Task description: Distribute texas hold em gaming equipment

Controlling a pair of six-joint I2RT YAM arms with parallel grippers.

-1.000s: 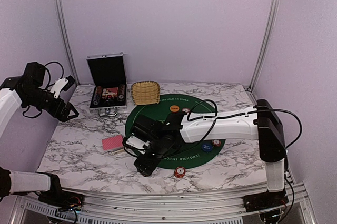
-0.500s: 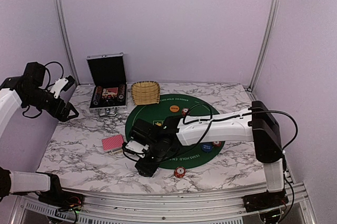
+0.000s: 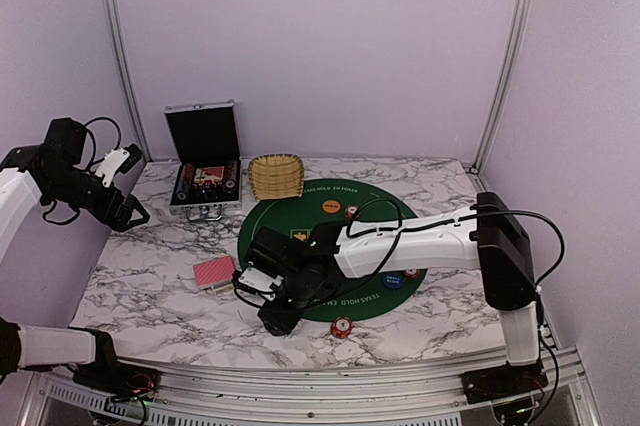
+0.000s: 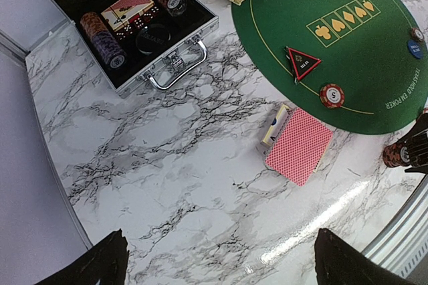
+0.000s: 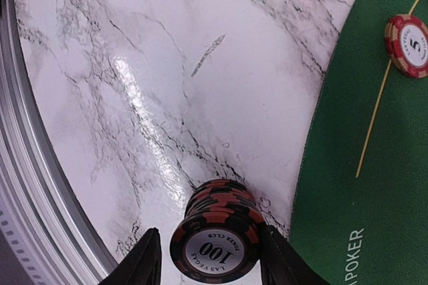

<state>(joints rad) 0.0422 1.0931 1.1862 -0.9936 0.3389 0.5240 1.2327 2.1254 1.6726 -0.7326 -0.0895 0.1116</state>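
Since a second ago the right arm has moved only a little, its elbow shifting left in the top view, and the right end effector [image 5: 208,231] has narrowed from a wide spread to about half open. The left arm has not moved.

That end effector now brackets a stack of red-and-black poker chips [image 5: 216,245] (the top one reads 100). One finger [image 5: 274,258] looks to be touching the side of the stack, while a sliver of counter shows between the stack and the other finger, so it is not clamped. The stack stands upright on the marble counter [image 5: 134,64], just off the near-left edge of the green poker mat [image 5: 374,184] and close to the front rail. A single red-and-white chip [image 5: 409,45] lies flat on the mat beyond it.

The left end effector [image 4: 221,265] hangs fully spread and empty, well above the counter's left side. Below it a deck of pinkish-red-backed cards [image 4: 299,144] lies just off the mat, near a dark triangular marker [image 4: 302,62].
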